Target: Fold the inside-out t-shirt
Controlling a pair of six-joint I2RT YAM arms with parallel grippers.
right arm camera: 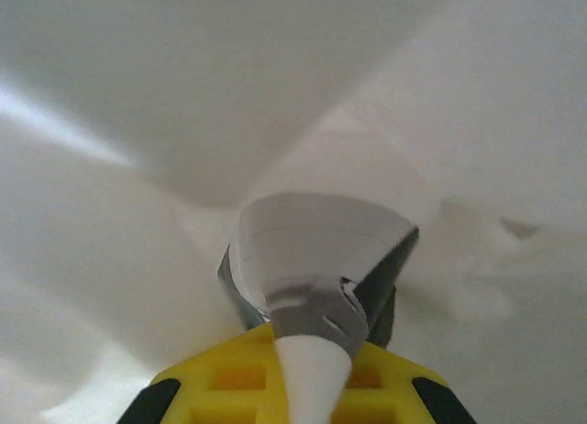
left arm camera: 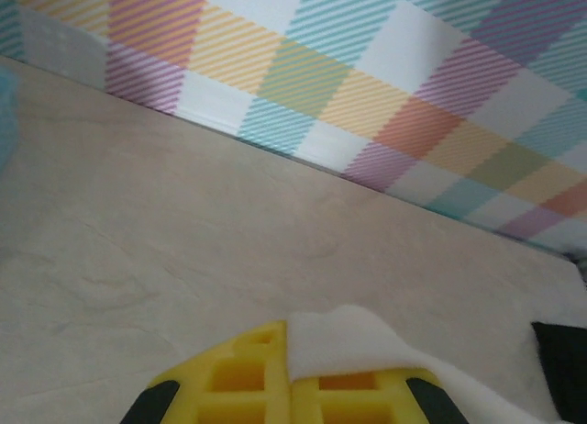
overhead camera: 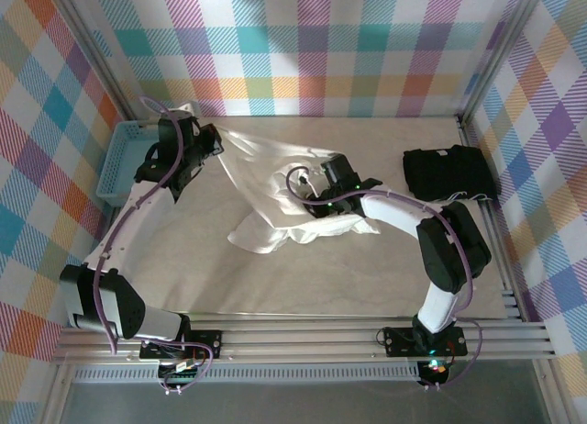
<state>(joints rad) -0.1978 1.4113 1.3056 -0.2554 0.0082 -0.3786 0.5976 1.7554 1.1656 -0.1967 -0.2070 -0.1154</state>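
The wrinkled white cloth t-shirt [overhead camera: 261, 172] lies mid-frame. The left gripper [overhead camera: 209, 141], upper left, is squeezed tight on its edge. The right gripper [overhead camera: 312, 190], centre, pinches it too.

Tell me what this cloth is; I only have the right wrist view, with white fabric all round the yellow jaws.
Observer: It is the t-shirt, lying bunched mid-table in the top view. The right jaws are shut on a fold near its middle.
Operator: And the other side?
Observer: The left jaws are shut on the shirt's far-left edge, near the blue basket.
Operator: Anything else on the table?
Observer: A black folded garment lies at the far right, apart from the shirt.
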